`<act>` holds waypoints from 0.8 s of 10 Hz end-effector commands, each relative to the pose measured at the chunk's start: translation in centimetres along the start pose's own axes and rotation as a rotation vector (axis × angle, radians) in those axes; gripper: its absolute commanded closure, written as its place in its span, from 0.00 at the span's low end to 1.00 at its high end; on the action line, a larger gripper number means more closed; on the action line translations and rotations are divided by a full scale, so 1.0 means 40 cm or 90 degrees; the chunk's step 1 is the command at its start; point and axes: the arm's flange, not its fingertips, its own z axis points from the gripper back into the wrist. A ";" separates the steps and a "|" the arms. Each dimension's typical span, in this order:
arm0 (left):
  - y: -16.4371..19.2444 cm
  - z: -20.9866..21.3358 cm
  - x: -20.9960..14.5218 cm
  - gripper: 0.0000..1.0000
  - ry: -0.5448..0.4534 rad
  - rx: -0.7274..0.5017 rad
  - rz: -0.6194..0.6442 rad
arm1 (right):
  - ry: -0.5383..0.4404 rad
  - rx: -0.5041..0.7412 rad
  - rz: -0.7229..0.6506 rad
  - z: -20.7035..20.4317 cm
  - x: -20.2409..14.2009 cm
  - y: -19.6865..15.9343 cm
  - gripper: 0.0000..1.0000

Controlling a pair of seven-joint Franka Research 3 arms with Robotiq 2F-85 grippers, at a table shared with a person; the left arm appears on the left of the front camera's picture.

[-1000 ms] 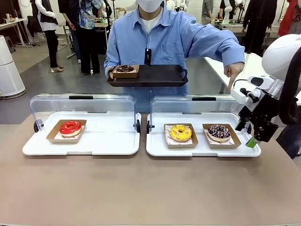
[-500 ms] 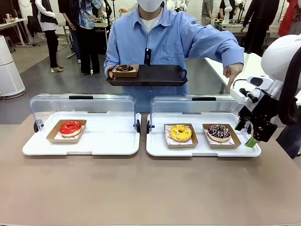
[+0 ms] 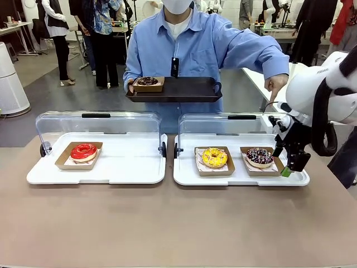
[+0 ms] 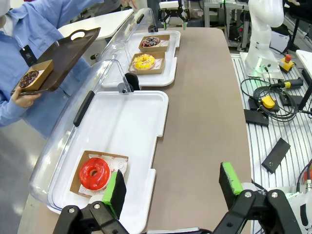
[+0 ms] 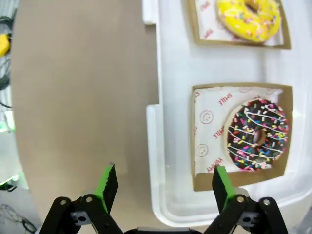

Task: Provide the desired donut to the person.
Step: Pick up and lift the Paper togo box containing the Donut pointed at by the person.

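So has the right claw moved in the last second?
Yes. The right claw shifted toward picture left, from just off the right tray to over its edge, nearer the chocolate sprinkle donut.

This is a robotics lab staged as a donut counter. A brown tabletop point(image 3: 178, 223) carries two white display trays point(image 3: 128, 162) with clear hinged lids point(image 3: 97, 125). Beside the tabletop a white robot arm point(image 4: 261, 29) stands on a slotted metal deck point(image 4: 278, 131) strewn with cables point(image 4: 253, 87) and a red emergency-stop button point(image 4: 286, 59). Beyond the tabletop, an open grey floor point(image 3: 33, 117) holds another worktable point(image 3: 14, 27) and standing onlookers point(image 3: 103, 33).
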 end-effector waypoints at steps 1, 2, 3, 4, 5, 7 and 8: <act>-0.001 0.002 -0.001 0.00 -0.011 0.000 0.001 | 0.032 -0.013 -0.014 -0.035 -0.014 -0.009 0.00; -0.001 0.002 -0.001 0.00 -0.011 0.000 0.001 | 0.026 -0.015 -0.007 -0.048 -0.022 -0.017 0.00; -0.001 0.002 -0.001 0.00 -0.011 0.000 0.001 | 0.029 -0.019 -0.006 -0.061 -0.030 -0.026 0.00; -0.001 0.002 -0.001 0.00 -0.011 0.000 0.001 | 0.033 -0.025 -0.007 -0.072 -0.038 -0.034 0.00; -0.001 0.002 -0.001 0.00 -0.011 0.000 0.001 | 0.030 -0.027 -0.005 -0.083 -0.043 -0.041 0.00; -0.001 0.002 -0.001 0.00 -0.011 0.000 0.001 | 0.024 -0.020 -0.010 -0.100 -0.048 -0.069 0.00; -0.001 0.002 -0.001 0.00 -0.011 0.000 0.001 | 0.024 -0.019 -0.012 -0.105 -0.049 -0.078 0.00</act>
